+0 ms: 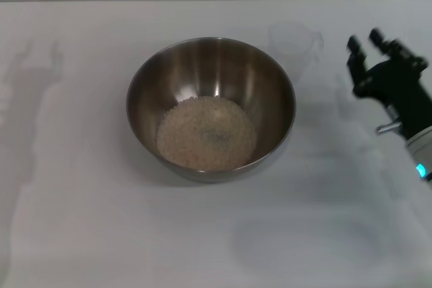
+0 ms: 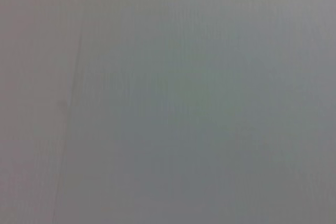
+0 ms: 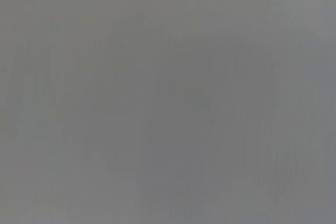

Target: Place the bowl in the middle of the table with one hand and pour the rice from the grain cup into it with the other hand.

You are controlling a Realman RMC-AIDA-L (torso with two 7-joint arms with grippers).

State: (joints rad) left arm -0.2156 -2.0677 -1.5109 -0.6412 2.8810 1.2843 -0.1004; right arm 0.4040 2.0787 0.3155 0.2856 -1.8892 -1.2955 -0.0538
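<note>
Right gripper (image 1: 364, 40), fingers spread and empty, hangs right of my rice-filled bowl (image 1: 270, 75), grain cup (image 1: 295, 44) between.

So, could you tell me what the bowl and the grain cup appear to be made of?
The bowl looks like stainless steel with a brushed finish: grey walls carrying bright streaked reflections above the rice. The grain cup, standing behind the bowl on the table, seems to be frosted translucent plastic, since the white surface shows faintly through it.
</note>
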